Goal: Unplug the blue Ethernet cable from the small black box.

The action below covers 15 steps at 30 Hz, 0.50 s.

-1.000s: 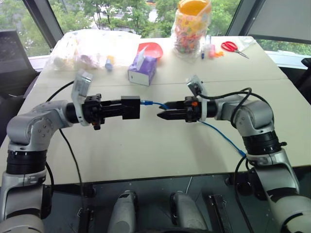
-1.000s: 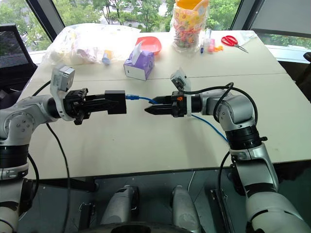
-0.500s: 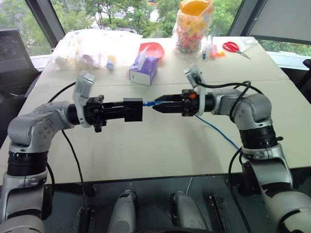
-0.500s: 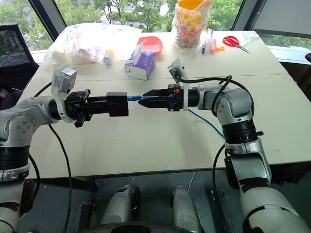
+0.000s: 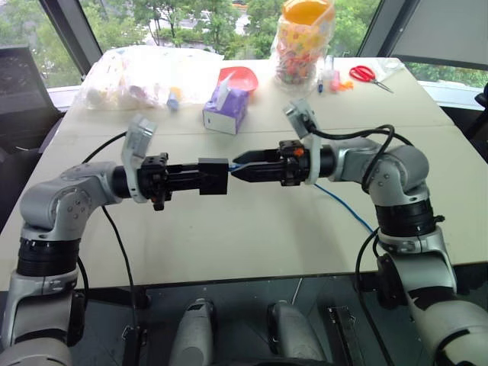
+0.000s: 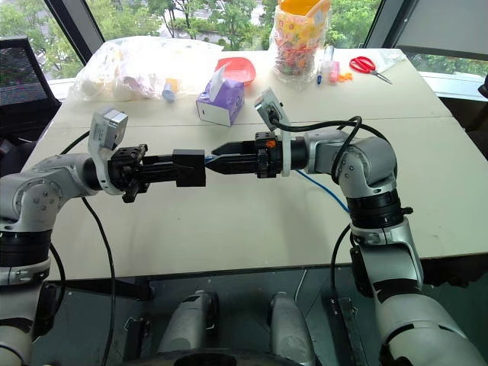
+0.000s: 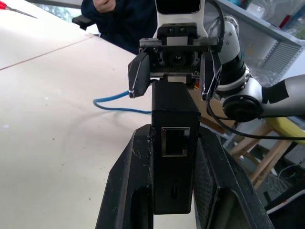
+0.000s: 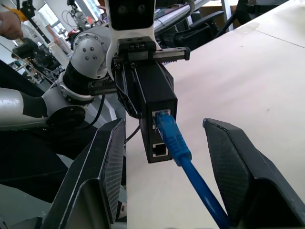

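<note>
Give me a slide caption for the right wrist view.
Open right pincer straddles the blue Ethernet cable, plugged into the small black box.

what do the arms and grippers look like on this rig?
Both arms have silver-grey rounded shells with black joint rings and loose black cables. The left gripper and right gripper each have two black tapered fingers, plus a light grey camera block at the wrist. The right wrist carries an orange mark.

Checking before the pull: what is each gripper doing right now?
Left gripper: shut on the small black box.
Right gripper: open, fingers either side of the blue Ethernet cable, still plugged in.
</note>
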Motion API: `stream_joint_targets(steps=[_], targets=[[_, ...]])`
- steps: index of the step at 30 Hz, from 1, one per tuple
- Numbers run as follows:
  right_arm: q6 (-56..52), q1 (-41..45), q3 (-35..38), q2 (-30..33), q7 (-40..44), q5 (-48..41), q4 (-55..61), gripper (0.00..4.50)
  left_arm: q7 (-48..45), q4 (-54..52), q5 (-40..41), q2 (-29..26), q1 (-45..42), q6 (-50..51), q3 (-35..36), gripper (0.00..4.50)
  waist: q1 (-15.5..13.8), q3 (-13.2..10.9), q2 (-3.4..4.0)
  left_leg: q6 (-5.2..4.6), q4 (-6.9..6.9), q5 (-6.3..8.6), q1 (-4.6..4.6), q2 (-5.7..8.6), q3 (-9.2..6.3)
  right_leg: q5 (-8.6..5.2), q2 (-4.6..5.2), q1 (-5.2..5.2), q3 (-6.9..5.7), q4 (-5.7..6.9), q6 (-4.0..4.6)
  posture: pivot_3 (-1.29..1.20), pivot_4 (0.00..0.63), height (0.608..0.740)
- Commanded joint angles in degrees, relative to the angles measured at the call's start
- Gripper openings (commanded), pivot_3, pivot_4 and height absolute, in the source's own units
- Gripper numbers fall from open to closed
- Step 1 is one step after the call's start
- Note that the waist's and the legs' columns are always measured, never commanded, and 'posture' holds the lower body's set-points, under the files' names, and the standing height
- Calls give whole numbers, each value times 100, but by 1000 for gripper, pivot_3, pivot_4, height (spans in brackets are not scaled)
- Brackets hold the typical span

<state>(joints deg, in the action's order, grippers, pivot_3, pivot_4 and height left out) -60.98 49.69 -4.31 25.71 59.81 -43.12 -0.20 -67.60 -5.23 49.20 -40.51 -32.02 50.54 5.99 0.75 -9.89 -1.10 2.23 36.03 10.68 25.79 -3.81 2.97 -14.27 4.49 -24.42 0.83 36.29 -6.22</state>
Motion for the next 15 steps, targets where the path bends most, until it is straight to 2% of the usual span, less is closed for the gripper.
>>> stream_joint_targets(steps=[1,7,10,14,15], targets=[[19,115,57,-61,-19,-123,216,2666,-34,-106,22,-3,-41,-123,75,491,0,0,0,0,0,0,0,0,0,0,0,0,0,0,0,0,150,735],[97,59,-89,-25,21,-20,261,2666,-19,-75,16,3,-49,-150,86,491,0,0,0,0,0,0,0,0,0,0,0,0,0,0,0,0,150,735],[110,46,-104,0,25,-30,272,1798,-9,-85,19,4,-44,-154,88,491,-1,0,0,0,0,0,0,0,0,0,0,0,0,0,0,0,150,735],[107,50,-102,2,20,-40,276,13,-8,-96,22,-2,-26,-163,83,491,-4,0,0,0,0,0,0,0,0,0,0,0,0,0,0,0,150,735],[111,56,-101,-3,19,-37,268,13,-11,-96,23,-5,-22,-167,79,491,-2,0,0,0,0,0,0,0,0,0,0,0,0,0,0,0,150,735]])
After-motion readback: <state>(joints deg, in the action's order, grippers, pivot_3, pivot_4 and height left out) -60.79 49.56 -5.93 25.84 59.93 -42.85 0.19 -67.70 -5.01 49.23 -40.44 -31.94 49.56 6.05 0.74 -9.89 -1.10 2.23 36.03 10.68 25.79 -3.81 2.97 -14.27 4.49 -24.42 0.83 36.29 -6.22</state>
